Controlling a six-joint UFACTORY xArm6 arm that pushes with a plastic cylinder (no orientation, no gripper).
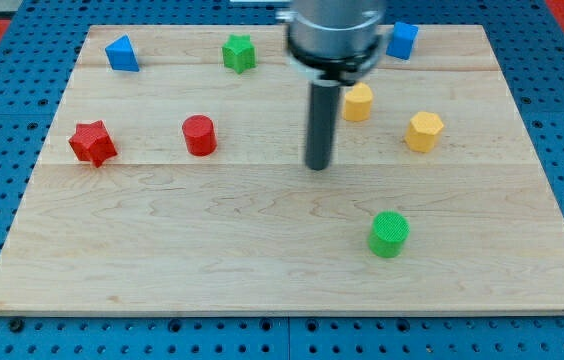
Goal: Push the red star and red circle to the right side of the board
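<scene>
While no claw shows, my tip (319, 165) right of red circle (199, 135), red star (92, 143) beyond

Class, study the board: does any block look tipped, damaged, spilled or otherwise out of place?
Nothing stands out. The red star and red circle sit flat at the view's left, apart from each other; my tip rests mid-board, touching no block.

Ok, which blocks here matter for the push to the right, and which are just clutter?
Job:
red star
red circle
my tip, to the view's right of both, touching no block

Clutter:
blue triangle
green star
blue cube
two yellow blocks
green cylinder
</scene>
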